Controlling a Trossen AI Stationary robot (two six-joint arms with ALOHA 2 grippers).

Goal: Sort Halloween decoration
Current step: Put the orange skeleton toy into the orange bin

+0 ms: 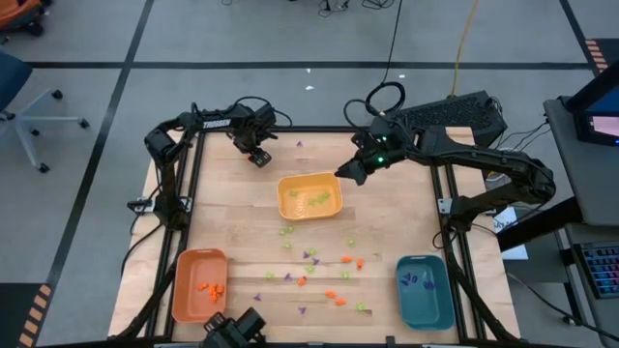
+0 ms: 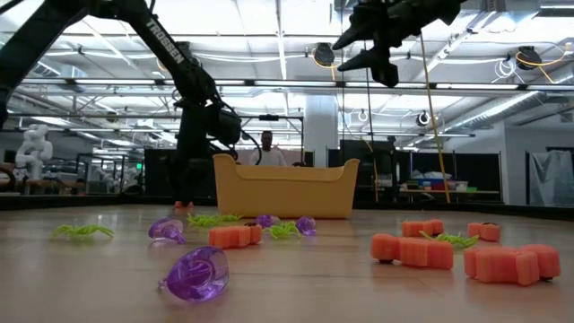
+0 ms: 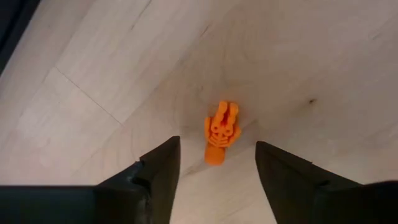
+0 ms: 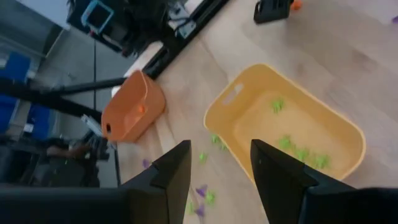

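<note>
A: Where do we find the left hand (image 1: 259, 155)?

B: At the far left part of the bench (image 1: 387, 217), down close to the wood. In its own wrist view we see its fingers (image 3: 158, 168) standing apart, empty, with an orange piece (image 3: 220, 132) lying flat on the wood between and just ahead of them, touching neither.

A: And the right hand (image 1: 345, 173)?

B: We see it raised above the bench, just beside the far right corner of the yellow tray (image 1: 310, 197). Its fingers (image 4: 171, 171) are parted with nothing between them (the tray shows through the gap, well below).

A: Where are the Halloween decoration pieces?

B: We count several light green pieces (image 1: 315, 199) inside the yellow tray. A few orange ones (image 1: 212, 287) lie in the orange tray (image 1: 184, 290) at the near left, and purple ones (image 1: 416, 281) in the teal tray (image 1: 426, 304) at the near right. The rest lie loose on the bench between the trays: a mixed scatter of loose pieces (image 1: 314, 273) in all three colours, near the middle and toward the front edge. One small purple bit (image 1: 300, 144) lies by itself at the far side.

A: And from bench height?

B: We see a purple piece (image 2: 195, 272) closest, orange blocks (image 2: 413, 251) to the right, green ones (image 2: 81, 231) to the left, all resting on the wood in front of the yellow tray. A person (image 2: 267, 148) stands in the room behind it.
</note>
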